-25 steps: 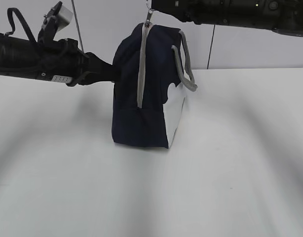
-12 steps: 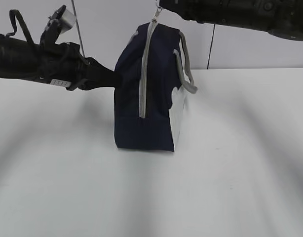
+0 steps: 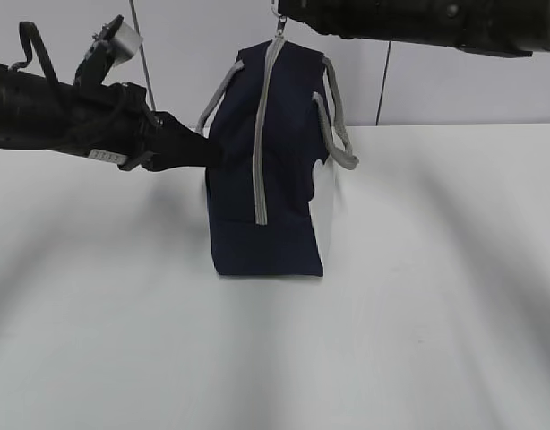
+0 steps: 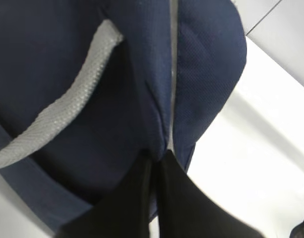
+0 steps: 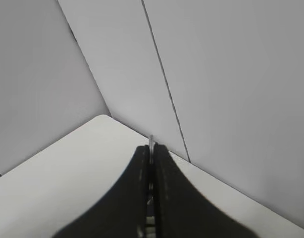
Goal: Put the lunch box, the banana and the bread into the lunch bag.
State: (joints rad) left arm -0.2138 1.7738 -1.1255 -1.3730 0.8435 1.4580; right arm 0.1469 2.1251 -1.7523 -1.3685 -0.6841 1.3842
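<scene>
At frame top, right tool [image 3: 280,12] cut off.

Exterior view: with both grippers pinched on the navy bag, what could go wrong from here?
1. The right gripper is shut on only the thin metal ring pull of the grey zipper; it may slip out.
2. The left gripper pinches just a fold of the boxy navy-blue fabric lunch bag; a hard pull could tip or drag it across the white table.
</scene>
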